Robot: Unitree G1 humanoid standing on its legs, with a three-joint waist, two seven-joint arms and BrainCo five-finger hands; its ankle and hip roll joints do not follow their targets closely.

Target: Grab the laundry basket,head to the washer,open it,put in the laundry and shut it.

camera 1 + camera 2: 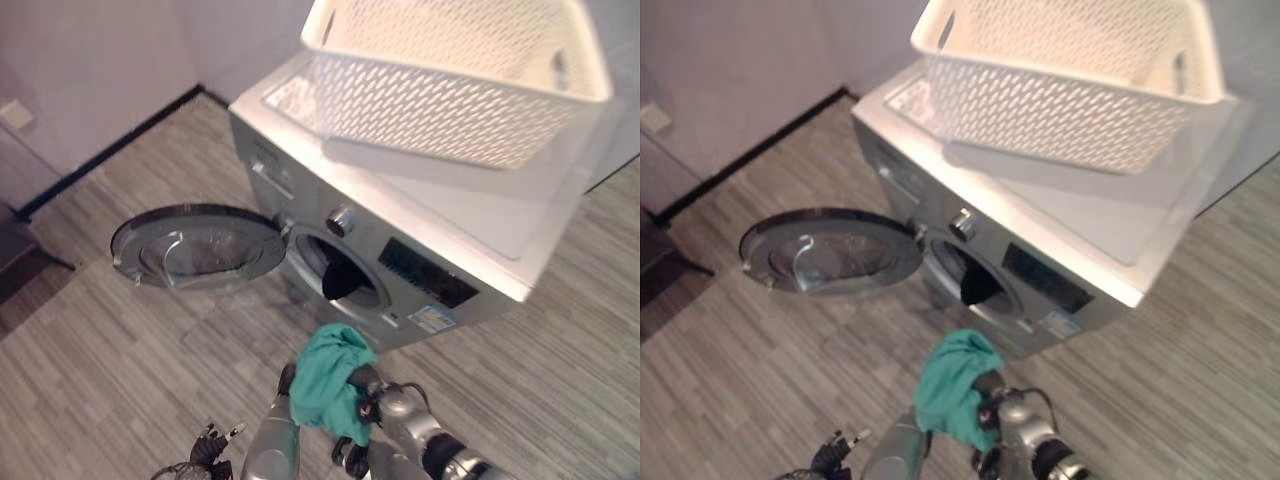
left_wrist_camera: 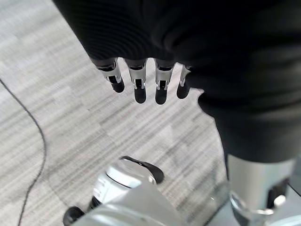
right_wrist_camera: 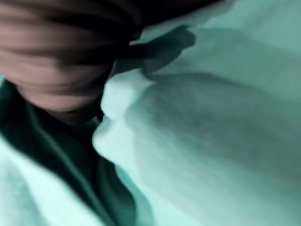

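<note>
Teal crumpled cloth (image 1: 328, 378), bunched over the right hand (image 1: 372, 398), is carried before the silver front-loading washer (image 1: 400, 255), presumably for loading; those fingers grip it. Its round door (image 1: 195, 245) is swung open for access. The left hand (image 2: 141, 80) is held empty, fingers relaxed.

Home laundry corner: washer (image 1: 400, 240), basket (image 1: 450, 80), wood-look floor (image 1: 120, 350).

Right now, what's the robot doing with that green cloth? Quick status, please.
Right robot hand shut on green cloth, in front of washer. Door open. Basket on washer top. Left robot hand empty, fingers straight.

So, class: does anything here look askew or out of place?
The white basket sits flat on the washer. Nothing odd: the door is open, and the right robot hand holds the green cloth.
</note>
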